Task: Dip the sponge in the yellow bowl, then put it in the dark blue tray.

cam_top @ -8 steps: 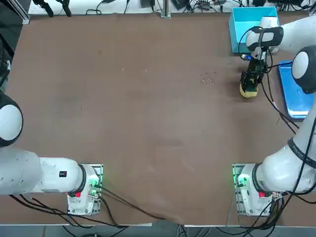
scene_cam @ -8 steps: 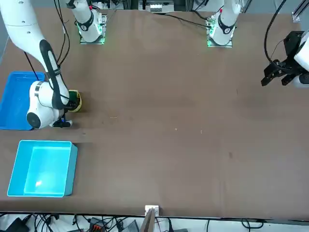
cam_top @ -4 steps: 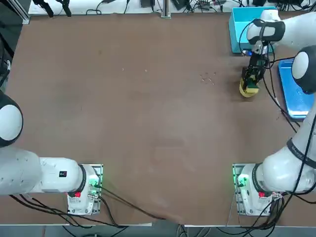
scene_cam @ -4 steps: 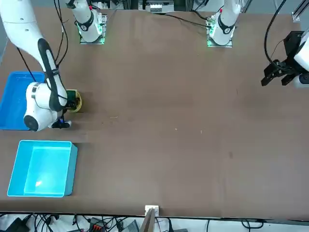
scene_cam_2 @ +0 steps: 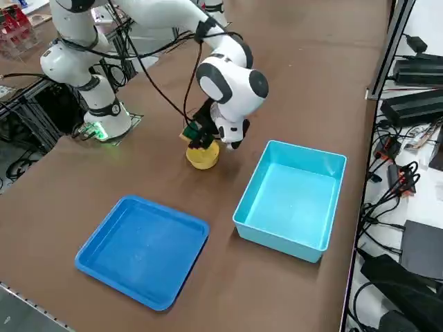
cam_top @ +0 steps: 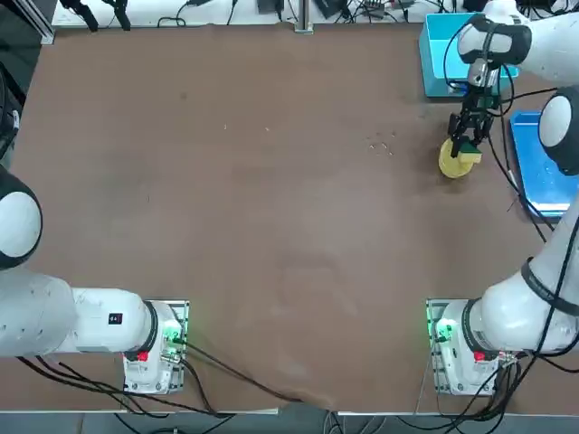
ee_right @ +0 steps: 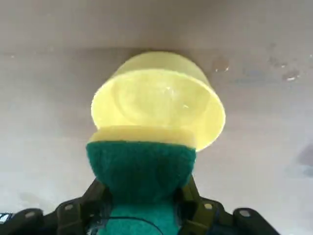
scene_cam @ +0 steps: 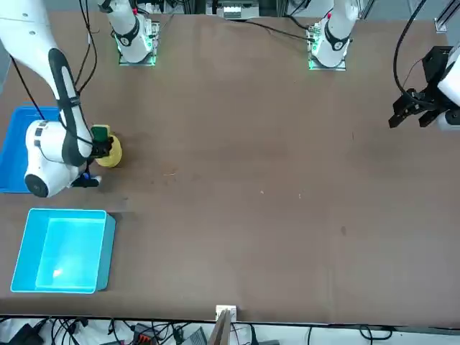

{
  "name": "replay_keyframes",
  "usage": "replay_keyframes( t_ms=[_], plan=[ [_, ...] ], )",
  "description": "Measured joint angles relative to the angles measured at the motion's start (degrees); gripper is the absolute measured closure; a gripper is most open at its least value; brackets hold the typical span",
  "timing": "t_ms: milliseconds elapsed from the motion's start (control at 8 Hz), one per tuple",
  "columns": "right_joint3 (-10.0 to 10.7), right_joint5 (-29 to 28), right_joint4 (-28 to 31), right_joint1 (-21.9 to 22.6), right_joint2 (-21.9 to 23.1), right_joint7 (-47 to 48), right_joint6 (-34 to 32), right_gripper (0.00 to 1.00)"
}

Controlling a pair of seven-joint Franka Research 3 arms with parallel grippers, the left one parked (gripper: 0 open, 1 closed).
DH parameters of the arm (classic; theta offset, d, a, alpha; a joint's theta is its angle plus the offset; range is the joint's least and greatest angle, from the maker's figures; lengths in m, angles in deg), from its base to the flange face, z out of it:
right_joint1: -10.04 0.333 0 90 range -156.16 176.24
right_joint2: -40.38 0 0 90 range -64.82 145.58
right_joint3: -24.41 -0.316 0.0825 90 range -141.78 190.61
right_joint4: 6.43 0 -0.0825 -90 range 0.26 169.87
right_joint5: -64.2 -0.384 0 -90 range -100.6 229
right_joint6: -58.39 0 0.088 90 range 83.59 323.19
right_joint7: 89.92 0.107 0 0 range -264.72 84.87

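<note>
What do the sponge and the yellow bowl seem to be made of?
The sponge, held in the right gripper above the bowl, looks like soft yellow foam under a fuzzy, dark green scouring pad; the fingers pinch it inward. The yellow bowl seems to be smooth, slightly translucent plastic, with small glints inside.

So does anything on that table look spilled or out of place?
A few small droplets or specks lie on the table beside the yellow bowl, perhaps splashes from the dip. Otherwise nothing stands out: the bowl is upright, and the right claw holds the sponge above it.
</note>
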Motion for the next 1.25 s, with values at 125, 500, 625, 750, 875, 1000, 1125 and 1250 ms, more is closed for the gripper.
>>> replay_keyframes(
  t_ms=[125, 500, 625, 750, 875, 1000, 1125, 1250],
  plan=[
    [-0.07, 0.0, 0.01, 0.02, 0.06, 0.0, -0.16, 0.35],
    [-0.07, 0.08, 0.14, 0.01, -0.1, 0.01, -0.16, 0.36],
    [-0.07, 0.09, 0.18, 0.01, -0.15, 0.01, -0.16, 0.36],
    [-0.07, 0.12, 0.19, 0.01, -0.15, 0.01, -0.16, 0.35],
    [-0.07, 0.2, 0.21, 0.01, -0.15, 0.01, -0.09, 0.35],
    [-0.07, 0.32, 0.32, 0.01, -0.16, 0.02, 0.1, 0.35],
    [-0.07, 0.37, 0.61, 0.01, -0.18, 0.02, 0.47, 0.35],
    [-0.07, 0.38, 1.09, 0.01, -0.17, 0.07, 1.23, 0.35]
  ],
)
